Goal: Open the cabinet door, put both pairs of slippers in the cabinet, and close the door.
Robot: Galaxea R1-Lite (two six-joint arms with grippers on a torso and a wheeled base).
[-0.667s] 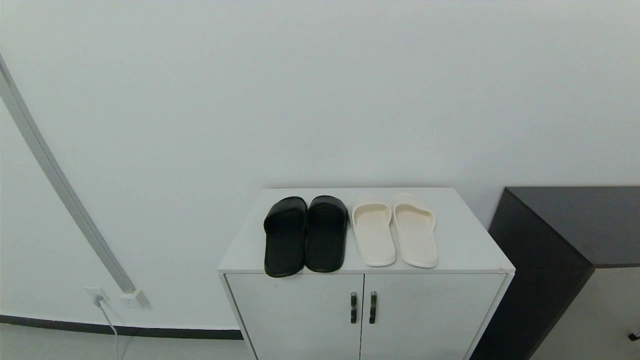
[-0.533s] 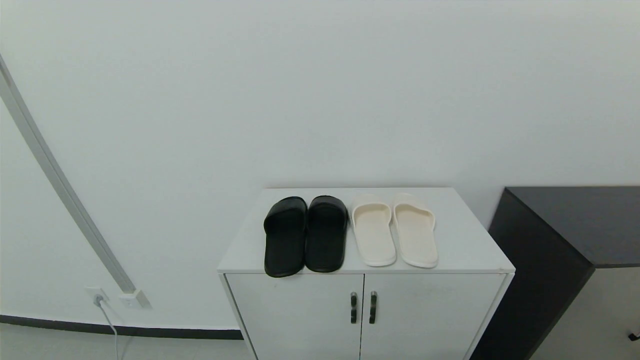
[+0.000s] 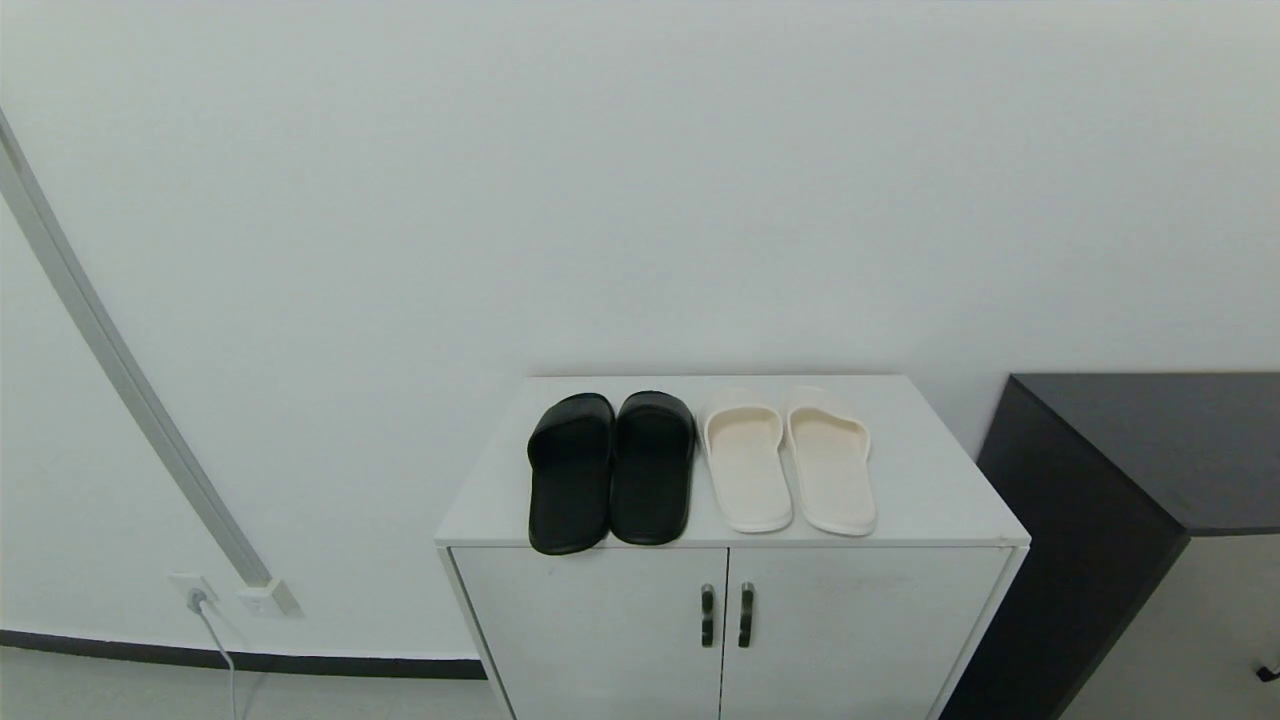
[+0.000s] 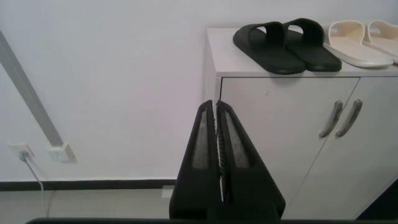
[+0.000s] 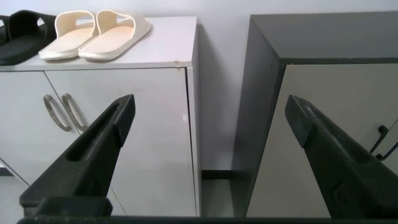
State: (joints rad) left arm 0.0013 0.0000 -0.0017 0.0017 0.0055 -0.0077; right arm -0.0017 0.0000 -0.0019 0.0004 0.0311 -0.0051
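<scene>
Cabinet door (image 3: 860, 630) closed — right tool (image 5: 209, 106) spread, left tool (image 4: 215, 106) pinched together; grip handle (image 3: 745, 614) squarely, pull along its arc.

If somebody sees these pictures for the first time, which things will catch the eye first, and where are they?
The black slippers and the cream slippers stand out first, lying side by side on top of the white cabinet, the black pair on the robot's left. Below them the cabinet doors are closed, with two dark handles meeting at the middle. A dark cabinet stands to the right.
</scene>
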